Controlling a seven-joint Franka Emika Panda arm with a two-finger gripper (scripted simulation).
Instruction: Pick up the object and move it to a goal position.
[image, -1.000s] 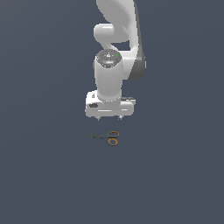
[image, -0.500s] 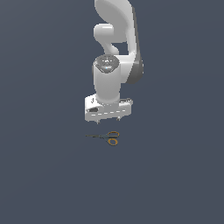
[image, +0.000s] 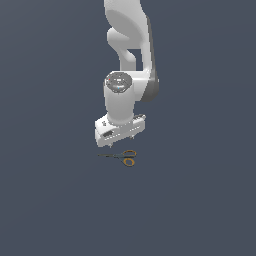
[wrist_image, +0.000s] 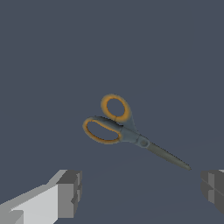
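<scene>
The scissors (image: 123, 157) lie flat on the dark grey surface, their two orange-yellow ring handles toward the exterior view's right and thin dark blades pointing to its left. In the wrist view the scissors (wrist_image: 127, 131) lie closed, clear of the fingers. My gripper (image: 120, 146) hangs just above and slightly behind them, turned at an angle. It is open and empty, with both fingertips (wrist_image: 70, 192) spread wide apart in the wrist view.
The white arm (image: 128, 60) rises behind the gripper to the top of the exterior view. The flat dark grey surface (image: 200, 200) fills the rest of both views. No goal marker shows.
The gripper has come down toward the scissors and turned about its vertical axis. The scissors have not moved.
</scene>
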